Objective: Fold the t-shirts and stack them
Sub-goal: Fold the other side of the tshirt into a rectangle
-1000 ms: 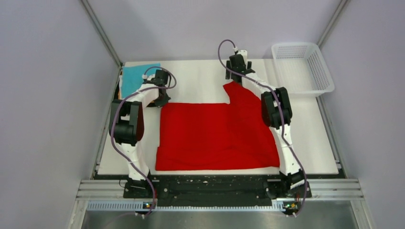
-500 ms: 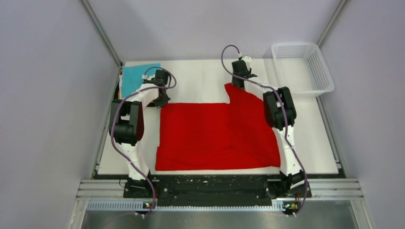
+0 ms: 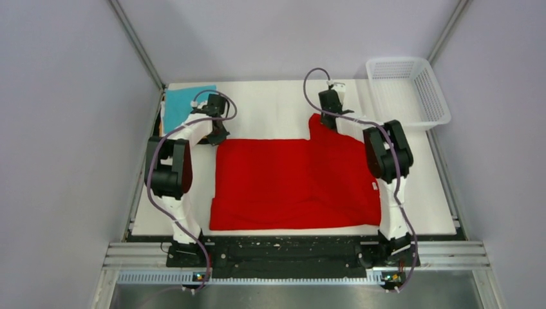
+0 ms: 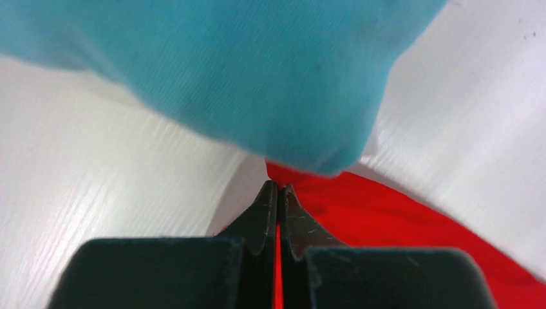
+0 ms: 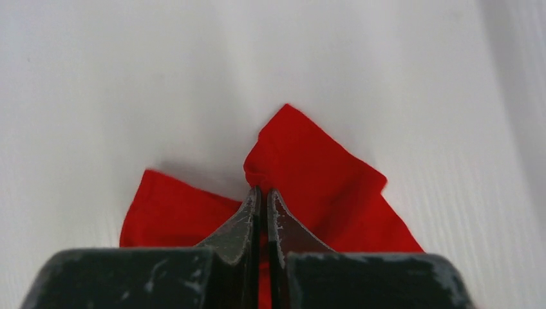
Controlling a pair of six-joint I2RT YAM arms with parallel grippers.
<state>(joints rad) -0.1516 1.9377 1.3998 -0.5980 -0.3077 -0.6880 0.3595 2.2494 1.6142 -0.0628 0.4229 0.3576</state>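
The red t-shirt (image 3: 290,183) lies spread flat on the white table (image 3: 270,106). It covers the middle of the surface, between the two arms. One sleeve projects toward the far edge on the right side.

Right gripper (image 5: 261,192): clenched. The fingers meet on a bunched fold of the red t-shirt at the far tip of that sleeve. Red cloth fans out to both sides of the fingertips (image 5: 248,209) in the right wrist view.

Left gripper (image 4: 278,188): clenched. It sits at the far left corner of the red t-shirt. A thin red strip shows between the closed fingers (image 4: 261,215), so the cloth appears to be pinched there. The close view does not confirm how much cloth is held.

A folded teal t-shirt (image 3: 180,106) rests in the far left corner of the table, just beyond the left gripper. In the left wrist view its rounded edge overhangs the red corner, directly ahead of the fingertips.

A white mesh basket (image 3: 405,93) stands at the far right corner, apart from the red t-shirt.
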